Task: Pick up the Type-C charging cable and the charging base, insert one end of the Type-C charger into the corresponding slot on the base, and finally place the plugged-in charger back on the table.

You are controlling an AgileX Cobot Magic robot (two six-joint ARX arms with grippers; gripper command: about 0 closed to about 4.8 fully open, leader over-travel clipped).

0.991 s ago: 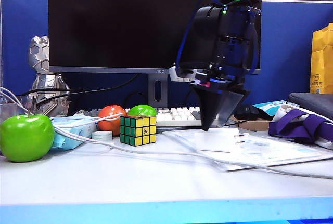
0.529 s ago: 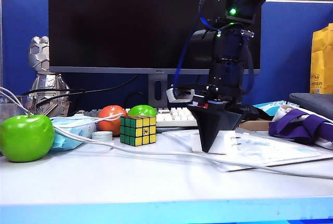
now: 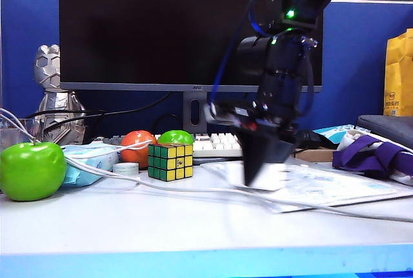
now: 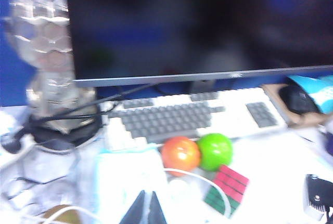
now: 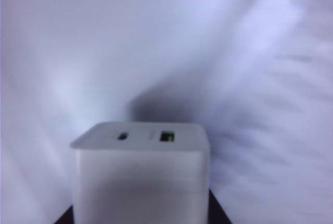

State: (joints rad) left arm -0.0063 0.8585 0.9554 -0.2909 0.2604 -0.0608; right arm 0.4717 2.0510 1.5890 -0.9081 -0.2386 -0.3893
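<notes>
Right gripper [image 3: 261,168] is down on the table [image 3: 193,226], at about 3 o'clock from the Rubik's cube [image 3: 170,161] in the exterior view, tips blurred over the paper sheet [image 3: 335,188]. The charging base [image 5: 140,174] sits right between its fingers in the right wrist view, port face turned toward the camera, two slots visible on that face, long axis running out from the wrist. The jaws already pinch it; they are closed against its sides. Left gripper [image 4: 146,209] is clenched, empty, held high, well short of the tissue pack [image 4: 127,177], with the Type-C charging cable [image 3: 129,178] on the table far below its tips. So the left arm is nearer the cable, the right is on the base.

Versus a second ago: the right gripper has dropped from hovering to table level and narrowed around the base, wrist twisted slightly. Left unchanged.
</notes>
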